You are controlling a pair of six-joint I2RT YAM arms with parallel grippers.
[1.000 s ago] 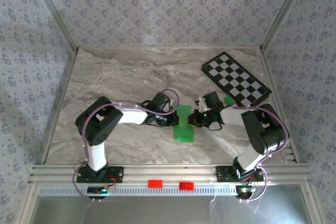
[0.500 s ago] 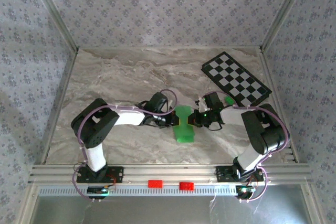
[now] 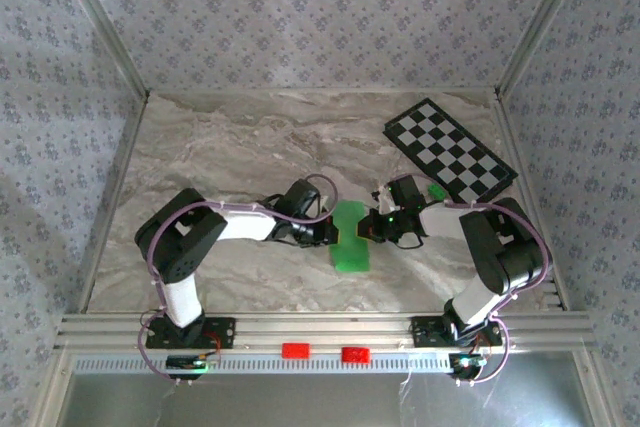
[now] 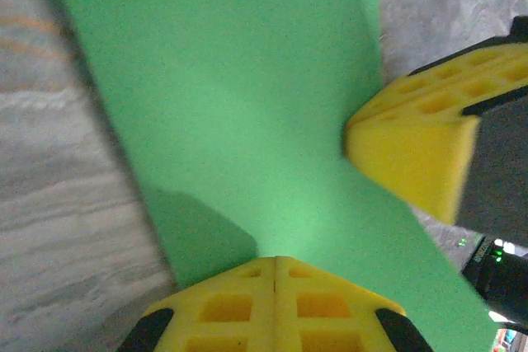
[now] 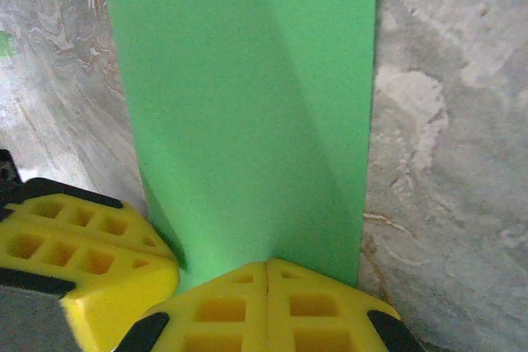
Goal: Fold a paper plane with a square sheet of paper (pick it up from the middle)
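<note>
At the near middle of the grey marbled desk, the left pincer and right pincer both press, shut, on the thin bright green paper sheet from opposite sides — it is folded narrow — and farther right lies a black-and-white checkered board.

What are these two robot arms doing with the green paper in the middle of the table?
They are working on a paper plane. The left gripper and the right gripper are both shut on the green sheet of paper, pressing it down from opposite sides. The sheet looks folded into a long strip and lies on the marble table. The checkered board sits apart at the far right.
</note>
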